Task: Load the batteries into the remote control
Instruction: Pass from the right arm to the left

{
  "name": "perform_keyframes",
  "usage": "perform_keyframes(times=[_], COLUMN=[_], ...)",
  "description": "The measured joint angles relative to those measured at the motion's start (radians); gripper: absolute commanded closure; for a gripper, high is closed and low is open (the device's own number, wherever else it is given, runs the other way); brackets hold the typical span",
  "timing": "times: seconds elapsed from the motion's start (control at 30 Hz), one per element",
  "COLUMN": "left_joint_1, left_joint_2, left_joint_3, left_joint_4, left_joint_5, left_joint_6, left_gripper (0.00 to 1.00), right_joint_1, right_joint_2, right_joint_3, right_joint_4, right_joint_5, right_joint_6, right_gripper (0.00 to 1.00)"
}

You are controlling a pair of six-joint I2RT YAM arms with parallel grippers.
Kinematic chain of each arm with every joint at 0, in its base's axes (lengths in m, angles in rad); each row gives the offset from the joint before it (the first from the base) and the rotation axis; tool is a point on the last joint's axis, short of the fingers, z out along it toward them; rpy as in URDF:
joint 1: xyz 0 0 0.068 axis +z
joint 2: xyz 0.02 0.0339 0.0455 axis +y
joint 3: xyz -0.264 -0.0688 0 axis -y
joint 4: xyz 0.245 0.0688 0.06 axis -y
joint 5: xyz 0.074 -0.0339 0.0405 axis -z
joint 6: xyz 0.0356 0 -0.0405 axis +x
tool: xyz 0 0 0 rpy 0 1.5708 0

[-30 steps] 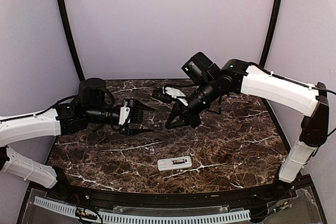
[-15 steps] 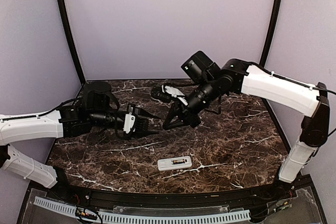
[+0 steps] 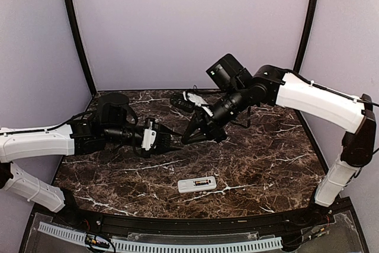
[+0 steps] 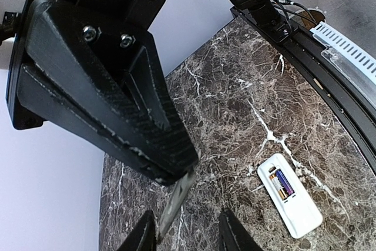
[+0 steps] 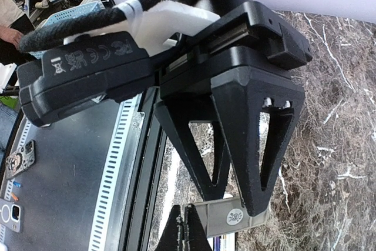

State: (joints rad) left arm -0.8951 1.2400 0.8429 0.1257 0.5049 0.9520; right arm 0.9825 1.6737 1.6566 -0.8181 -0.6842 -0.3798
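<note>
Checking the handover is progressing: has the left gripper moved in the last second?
Yes. In the top view the left gripper has shifted rightward and lower in the frame, closer to the remote control, which lies where it did.

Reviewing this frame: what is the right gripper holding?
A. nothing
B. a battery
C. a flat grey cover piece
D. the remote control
C: in the right wrist view the right gripper pinches the flat grey cover piece between its fingertips, while the remote control lies on the table with the batteries in its open bay.
</note>
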Motion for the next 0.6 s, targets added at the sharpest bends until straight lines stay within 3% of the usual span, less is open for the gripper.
perform_keyframes(times=[0.17,0.27,0.33,0.37,0.43,0.6], left_joint_1=[0.0,0.0,0.0,0.0,-0.001,-0.008], left_joint_2=[0.017,0.02,0.02,0.02,0.02,0.019], left_joint_3=[0.002,0.002,0.002,0.002,0.002,-0.016], left_joint_4=[0.016,0.023,0.03,0.032,0.048,0.069], left_joint_5=[-0.005,-0.005,-0.006,-0.006,-0.01,-0.01], left_joint_6=[-0.003,-0.004,-0.005,-0.007,-0.006,-0.021], left_gripper=[0.68,0.75,0.84,0.94,1.0,1.0], right_joint_1=[0.001,0.002,0.002,0.002,0.002,0.0], right_joint_2=[0.0,0.0,0.0,0.0,0.0,-0.001], right_joint_3=[0.0,0.0,0.0,0.0,0.0,0.0], right_joint_4=[0.012,0.018,0.018,0.018,0.018,0.032], right_joint_5=[-0.008,-0.011,-0.011,-0.011,-0.012,-0.015], right_joint_6=[0.0,0.0,0.0,0.0,0.0,0.002], right_gripper=[1.0,1.0,1.0,1.0,1.0,1.0])
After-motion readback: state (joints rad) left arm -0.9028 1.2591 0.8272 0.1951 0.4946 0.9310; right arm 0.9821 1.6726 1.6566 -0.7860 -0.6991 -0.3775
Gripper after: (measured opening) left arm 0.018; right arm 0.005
